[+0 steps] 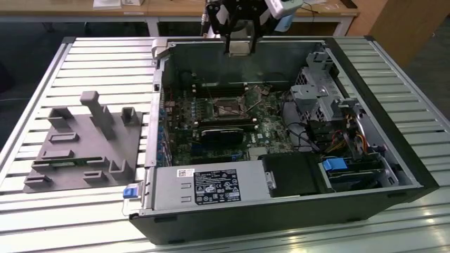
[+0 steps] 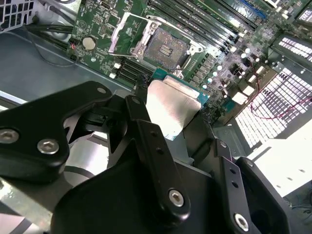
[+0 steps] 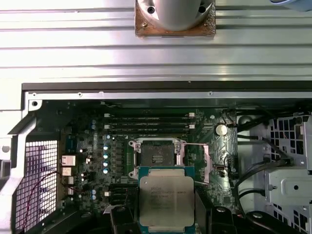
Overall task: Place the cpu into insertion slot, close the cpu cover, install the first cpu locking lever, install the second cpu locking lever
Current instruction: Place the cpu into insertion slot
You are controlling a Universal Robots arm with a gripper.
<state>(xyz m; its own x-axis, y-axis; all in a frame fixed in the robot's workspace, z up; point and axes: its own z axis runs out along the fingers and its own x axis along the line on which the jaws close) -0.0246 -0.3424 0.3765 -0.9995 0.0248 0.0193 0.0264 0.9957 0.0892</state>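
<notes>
The gripper (image 1: 239, 42) is being held at twelve o'clock in the exterior view, above the far wall of the open computer case (image 1: 281, 216). It is being kept closed on the chip (image 1: 240, 48), which is being pinched by two opposite edges; in both wrist views the black fingers (image 2: 141, 105) (image 3: 120, 217) are being pressed against the sides of the chip (image 2: 170, 105) (image 3: 166, 200), with its dull silver top facing the first wrist camera. The chip is being carried clear of the circuit board (image 1: 267, 132), not touching it.

The socket (image 1: 226, 108) is being shown near the middle of the case in the exterior view, at six o'clock from the gripper and well apart from it. In both wrist views the socket (image 2: 167, 47) (image 3: 156, 155) is being left bare, its dark centre exposed, and the cover (image 2: 117, 36) (image 3: 208, 163) is being held swung open beside it. Long memory slots (image 3: 146, 124) are lying just beside the socket.

In the exterior view the grey power supply (image 1: 204, 187) is sitting at six o'clock of the case, and a grey holder (image 1: 84, 142) is resting on the slatted table (image 1: 91, 58) at nine o'clock of the case.
</notes>
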